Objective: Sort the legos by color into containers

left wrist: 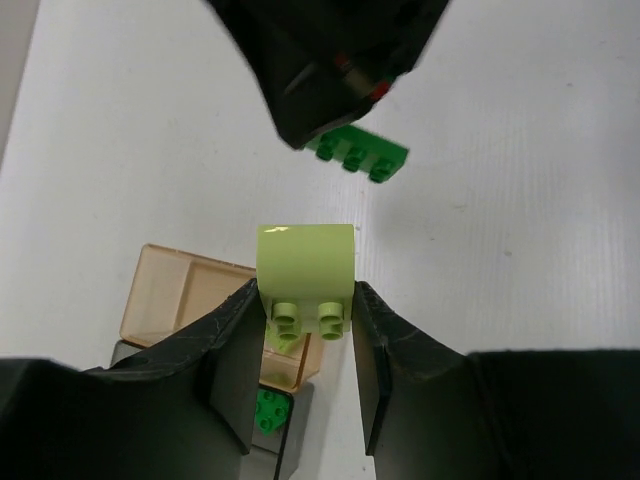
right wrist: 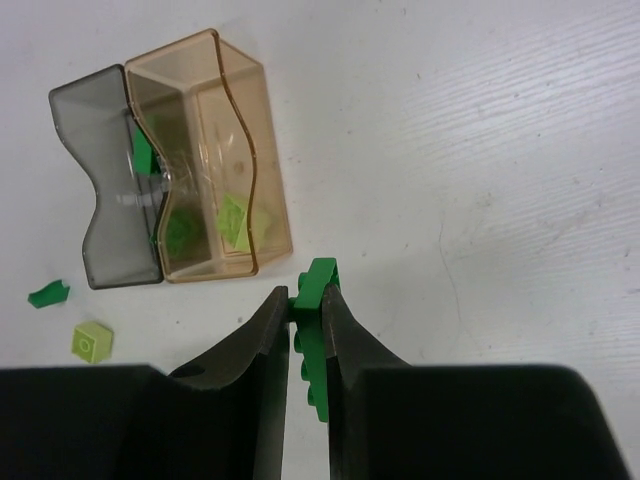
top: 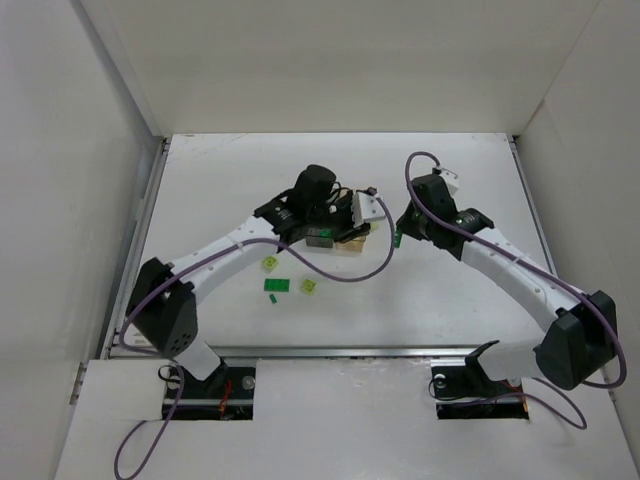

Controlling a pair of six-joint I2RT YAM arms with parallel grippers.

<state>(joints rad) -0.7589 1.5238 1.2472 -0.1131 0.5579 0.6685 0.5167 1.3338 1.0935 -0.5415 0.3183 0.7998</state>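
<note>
The left fingers (left wrist: 228, 372) pinch a lime brick (left wrist: 305, 262) over the edge of the orange-tan bin (left wrist: 180, 292), which spreads toward eight o'clock; the right fingers (right wrist: 262, 358) pinch a dark green brick (right wrist: 319, 283), with the grey bin (right wrist: 100, 200) at ten o'clock.

The two arms look alike, the left arm (top: 232, 243) and the right arm (top: 510, 268) each made of smooth white tubular links joined by chunky matte black joint housings. A thin purple cable (top: 335, 280) runs along the left one, and a second purple cable (top: 409, 170) along the right. Both are bolted to black base mounts (top: 215, 388) at the near edge of the white table (top: 450, 300). The left gripper (left wrist: 305, 340) and right gripper (right wrist: 305, 325) have flat, dull black fingers (left wrist: 235, 380) with a faintly grainy surface.
</note>
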